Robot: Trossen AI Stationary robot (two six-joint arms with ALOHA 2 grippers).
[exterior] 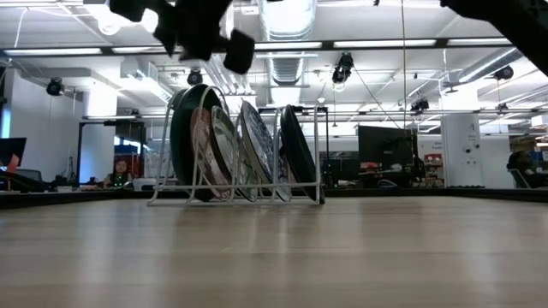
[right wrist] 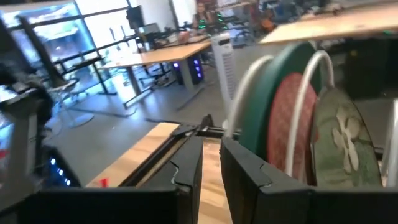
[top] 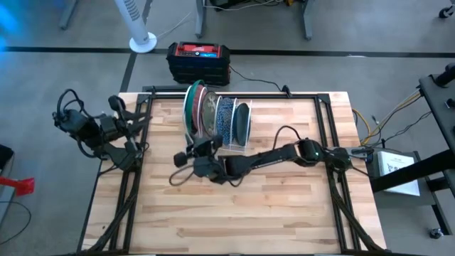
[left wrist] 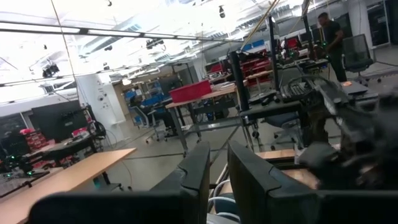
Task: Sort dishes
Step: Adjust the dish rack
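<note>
Plates in white wire rack (top: 234,146): dark green plate (right wrist: 273,112), red-pink patterned plate (right wrist: 292,124), greyish plate with pale flower motif (right wrist: 345,143), blue speckled plate (top: 226,119). Tabletop (top: 234,206) light wood strips.

Quick count for you: you've got five plates standing in one white wire rack (top: 234,146) at the table's (top: 284,213) back edge. That's one dark green plate (top: 189,107), one red-pink patterned plate (top: 197,108), one greyish-brown plate (top: 209,112), one blue speckled plate (top: 226,119) and one dark plate (top: 242,122) at the end. Two arms over the table, and that's your lot.
</note>
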